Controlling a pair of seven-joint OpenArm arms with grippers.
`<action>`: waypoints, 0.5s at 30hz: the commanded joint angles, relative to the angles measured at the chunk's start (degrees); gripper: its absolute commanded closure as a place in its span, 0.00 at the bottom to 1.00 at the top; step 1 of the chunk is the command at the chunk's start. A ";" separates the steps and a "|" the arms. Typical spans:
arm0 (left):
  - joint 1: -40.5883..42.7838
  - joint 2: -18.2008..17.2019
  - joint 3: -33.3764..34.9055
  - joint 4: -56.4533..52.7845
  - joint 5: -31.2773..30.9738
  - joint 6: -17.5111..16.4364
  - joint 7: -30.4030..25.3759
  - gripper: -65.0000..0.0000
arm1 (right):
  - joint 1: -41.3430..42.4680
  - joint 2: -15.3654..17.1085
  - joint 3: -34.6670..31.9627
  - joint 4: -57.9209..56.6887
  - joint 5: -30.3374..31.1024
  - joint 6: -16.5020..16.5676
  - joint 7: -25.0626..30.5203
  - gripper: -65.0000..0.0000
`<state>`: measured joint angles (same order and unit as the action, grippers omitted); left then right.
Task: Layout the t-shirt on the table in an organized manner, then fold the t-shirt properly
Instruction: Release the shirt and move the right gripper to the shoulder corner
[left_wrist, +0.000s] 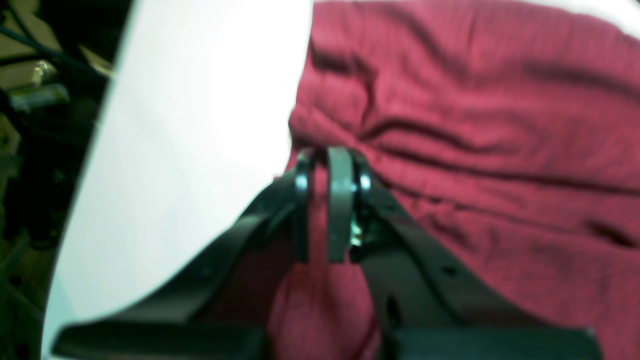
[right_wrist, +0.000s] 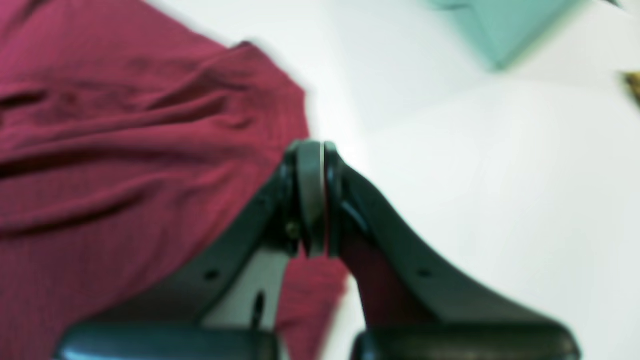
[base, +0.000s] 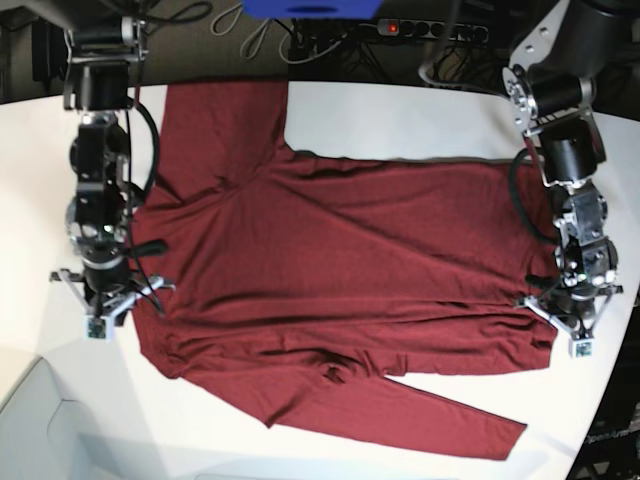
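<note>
Shirt (base: 340, 290) is spread flat on the counter (base: 400, 115), lying loose beneath both sets of fingers, long axis running straight from one to the other. On the base view's left, the right fingers (right_wrist: 315, 200) are shut above the shoulder-end edge; collar and sleeves point that way. On its right, the left fingers (left_wrist: 332, 205) are shut above the hem edge. Each arm is nearest its own end.

Maroon t-shirt (base: 340, 270) spread on table (base: 400, 115)
</note>
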<state>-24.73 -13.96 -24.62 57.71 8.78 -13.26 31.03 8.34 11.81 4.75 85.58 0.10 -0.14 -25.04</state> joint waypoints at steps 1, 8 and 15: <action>-0.81 -0.33 -1.00 3.34 -0.29 0.03 -0.65 0.92 | -0.91 0.36 0.74 4.75 -0.05 -0.25 -0.50 1.00; 3.24 3.98 -7.51 18.64 -0.29 -0.15 7.70 0.92 | -16.65 -3.77 5.66 24.79 0.21 -0.25 -9.38 0.86; 12.12 8.11 -7.86 30.77 -0.38 -0.24 16.14 0.92 | -29.48 -10.80 5.58 29.89 0.21 -0.25 -9.38 0.78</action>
<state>-10.87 -4.91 -32.49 87.24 8.58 -13.69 48.64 -21.50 0.38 10.00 114.43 0.47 -0.03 -35.99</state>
